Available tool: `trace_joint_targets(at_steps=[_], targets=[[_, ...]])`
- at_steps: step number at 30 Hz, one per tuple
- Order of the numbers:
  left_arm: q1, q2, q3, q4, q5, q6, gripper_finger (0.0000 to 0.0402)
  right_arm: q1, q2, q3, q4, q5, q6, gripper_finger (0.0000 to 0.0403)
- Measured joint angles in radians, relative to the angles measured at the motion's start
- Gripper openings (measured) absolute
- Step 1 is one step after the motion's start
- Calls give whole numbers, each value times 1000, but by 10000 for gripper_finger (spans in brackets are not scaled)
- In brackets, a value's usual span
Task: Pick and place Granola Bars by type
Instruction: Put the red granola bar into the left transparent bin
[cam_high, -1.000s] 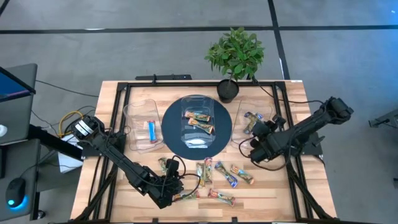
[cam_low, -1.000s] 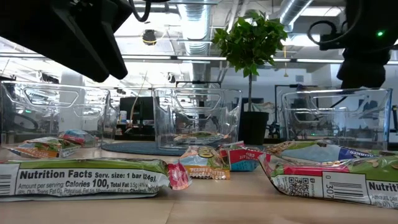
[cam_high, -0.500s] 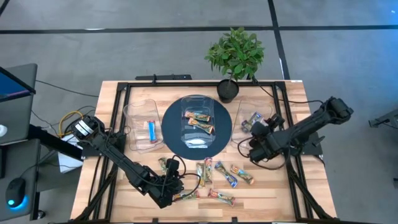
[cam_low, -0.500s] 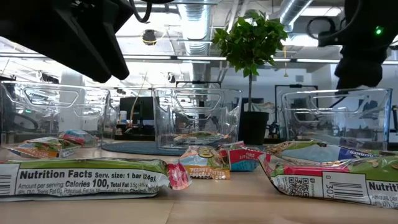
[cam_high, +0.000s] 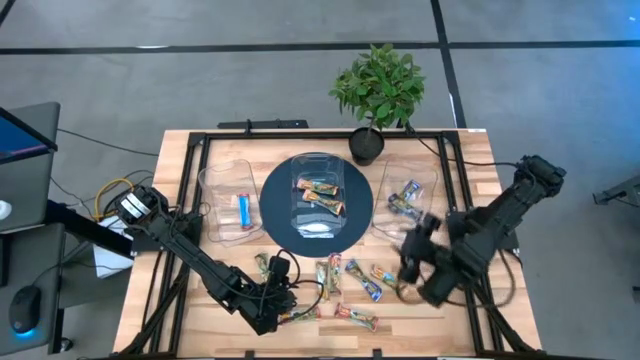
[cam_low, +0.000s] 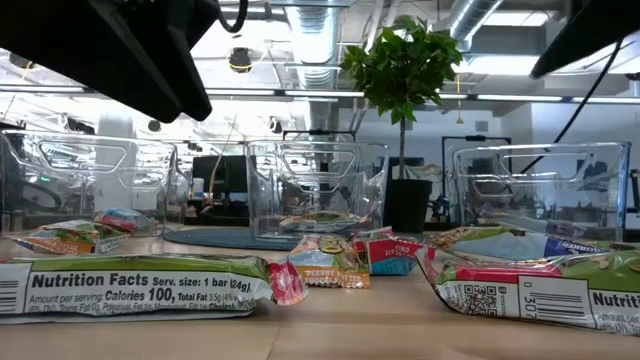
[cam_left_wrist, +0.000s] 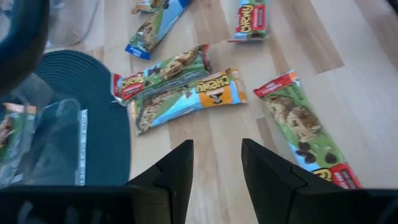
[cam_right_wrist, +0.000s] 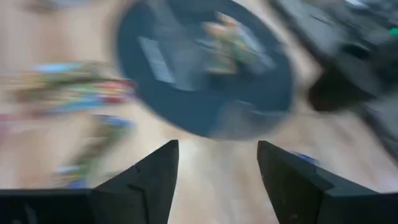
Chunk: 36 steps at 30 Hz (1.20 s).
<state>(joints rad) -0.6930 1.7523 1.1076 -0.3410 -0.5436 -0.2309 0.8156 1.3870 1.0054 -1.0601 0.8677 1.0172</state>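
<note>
Risk lies with the right gripper (cam_right_wrist: 214, 180), fingers apart and empty, sweeping fast over loose bars (cam_high: 375, 282); left gripper (cam_left_wrist: 216, 180), also apart, hovers empty.

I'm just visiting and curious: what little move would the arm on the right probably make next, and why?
Probably lower toward a loose bar on the wood. The right gripper is open and empty, blurred mid-swing away from the right tub, where a bar already lies, and several bars remain unsorted below it.

Potted plant (cam_high: 378, 95), clear tubs (cam_high: 228, 203), round mat (cam_high: 272, 205)
</note>
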Motion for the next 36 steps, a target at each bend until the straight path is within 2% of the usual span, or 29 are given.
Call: trace_joint_targets(at_steps=[5, 10, 16, 21, 26, 36], targets=[[0, 0, 0, 11, 97, -4, 132, 111, 62, 0, 268, 3, -154, 204], [0, 0, 0, 52, 221, -8, 132, 180, 158, 0, 440, 6, -214, 197], [1, 0, 0, 132, 241, -2, 132, 213, 259, -1, 502, 31, -213, 186], [3, 0, 0, 135, 243, -20, 136, 210, 276, -1, 514, 27, -215, 175], [3, 27, 0, 162, 244, -41, 166, 202, 242, -1, 530, 27, -238, 166], [32, 167, 0, 234, 368, -123, 226, 203, 234, 22, 592, 25, -371, 166]])
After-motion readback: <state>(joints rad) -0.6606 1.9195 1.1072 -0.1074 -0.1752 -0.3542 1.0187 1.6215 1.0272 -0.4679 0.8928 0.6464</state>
